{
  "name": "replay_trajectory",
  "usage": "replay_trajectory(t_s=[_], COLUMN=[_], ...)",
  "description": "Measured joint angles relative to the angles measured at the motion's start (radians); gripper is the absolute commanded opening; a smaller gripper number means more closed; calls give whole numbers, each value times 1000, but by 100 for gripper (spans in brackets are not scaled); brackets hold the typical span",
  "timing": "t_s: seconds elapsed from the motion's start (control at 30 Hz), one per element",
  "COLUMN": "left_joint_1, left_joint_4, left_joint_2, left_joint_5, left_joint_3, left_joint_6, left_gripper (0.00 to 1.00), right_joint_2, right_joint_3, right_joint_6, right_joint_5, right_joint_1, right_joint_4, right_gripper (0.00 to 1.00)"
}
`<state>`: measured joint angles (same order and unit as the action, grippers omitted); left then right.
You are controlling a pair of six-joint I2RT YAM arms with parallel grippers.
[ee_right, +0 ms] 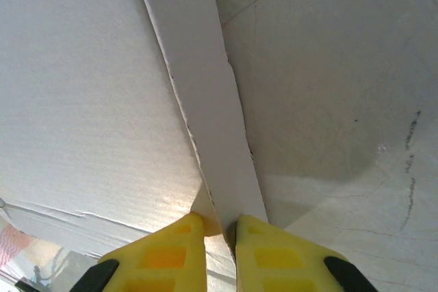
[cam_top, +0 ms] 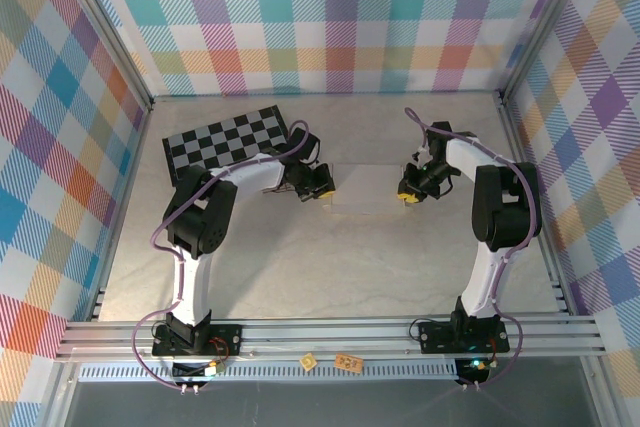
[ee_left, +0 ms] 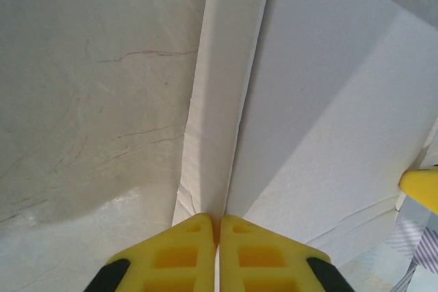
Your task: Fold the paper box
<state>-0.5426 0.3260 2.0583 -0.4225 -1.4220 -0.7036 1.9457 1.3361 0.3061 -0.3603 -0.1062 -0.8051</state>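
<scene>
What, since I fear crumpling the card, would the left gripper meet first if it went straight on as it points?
The paper box: the left gripper is shut on its side flap, which runs straight ahead from the fingers. Going on would likely press into that flap; depth beyond is unclear.

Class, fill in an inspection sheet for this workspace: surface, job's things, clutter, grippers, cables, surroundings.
Surface: pale marbled table.
Job's things: white paper box lies flat at mid-table between the two grippers, with an edge flap pinched at each end.
Clutter: checkerboard at the back left; two small orange tags on the front rail.
Grippers: left gripper shut on the box's left flap; right gripper shut on its right flap.
Cables: purple cables loop along both arms, off the box.
Surroundings: plaid walls; aluminium frame rails.
</scene>
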Motion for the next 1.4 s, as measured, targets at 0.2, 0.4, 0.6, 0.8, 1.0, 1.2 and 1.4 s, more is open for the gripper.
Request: replay_trajectory(t_s=[0.2, 0.4, 0.6, 0.8, 1.0, 1.2, 1.4], left_joint_1=[-6, -6, -11, -10, 18, 85, 116], left_joint_4=[8, 10, 32, 37, 21, -30, -41], left_joint_2=[0, 0, 0, -1, -6, -6, -6], left_joint_5=[19, 20, 35, 19, -95, -241, -302], left_joint_3=[-2, -3, -15, -13, 24, 86, 103], left_joint_6=[-3, -1, 29, 62, 103, 117, 108], left_gripper=[0, 0, 0, 0, 0, 0, 0], right_joint_2=[0, 0, 0, 0, -27, -64, -117], right_joint_3=[0, 0, 1, 4, 4, -11, -123], right_joint_6=[7, 7, 6, 8, 27, 59, 114], right_joint_5=[0, 0, 3, 12, -23, -129, -242], right_joint_1=[0, 0, 0, -1, 17, 67, 118], right_joint_4=[0, 0, -1, -4, 8, 63, 162], right_gripper=[13, 13, 19, 42, 63, 73, 81])
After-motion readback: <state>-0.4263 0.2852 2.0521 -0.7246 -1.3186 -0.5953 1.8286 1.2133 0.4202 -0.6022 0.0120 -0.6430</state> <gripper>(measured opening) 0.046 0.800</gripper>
